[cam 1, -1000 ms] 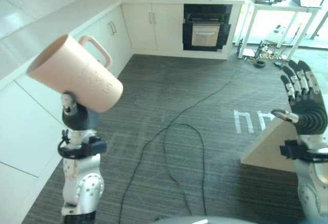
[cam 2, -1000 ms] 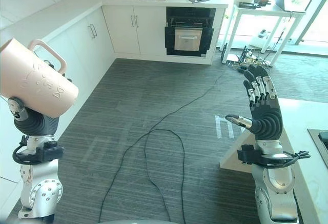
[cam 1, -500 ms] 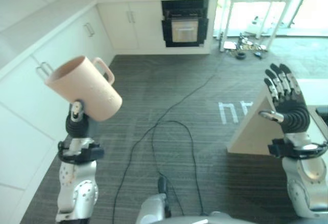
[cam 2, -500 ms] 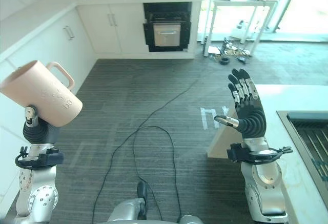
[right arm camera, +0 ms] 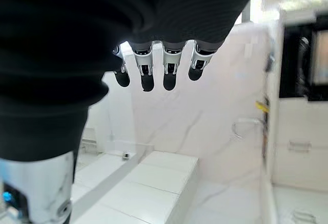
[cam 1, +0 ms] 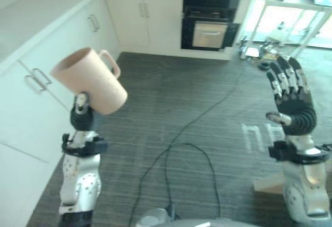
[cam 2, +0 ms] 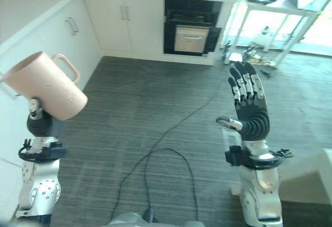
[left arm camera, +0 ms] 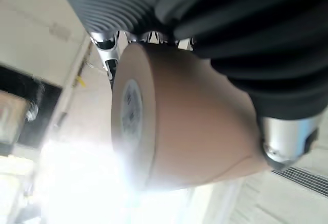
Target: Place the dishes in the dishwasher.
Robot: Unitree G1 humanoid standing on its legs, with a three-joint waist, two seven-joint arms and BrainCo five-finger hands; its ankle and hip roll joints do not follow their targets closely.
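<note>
A pale pink mug [cam 1: 91, 81] with a loop handle is held up at chest height, tilted with its mouth toward the upper left. My left hand [cam 1: 81, 117] is under it, shut on the mug, and largely hidden behind it in the eye views. In the left wrist view the mug's body [left arm camera: 195, 126] and base sit against the dark cover, with fingers [left arm camera: 105, 49] curled past its far side. My right hand [cam 2: 250, 110] is raised on the right, palm turned inward, open and holding nothing. Its straight fingers [right arm camera: 148, 73] show in the right wrist view.
White cabinets [cam 1: 57, 50] with bar handles run along the left under a pale worktop. A black built-in oven [cam 1: 210, 29] stands at the back, with a sink on the counter beside it. A white table [cam 1: 290, 3] is at the back right. A pale counter corner [cam 2: 311, 172] lies lower right. Grey carpet covers the floor.
The whole picture has swung, so the camera has moved. The mug stays in my left hand and the right hand stays raised and open.
</note>
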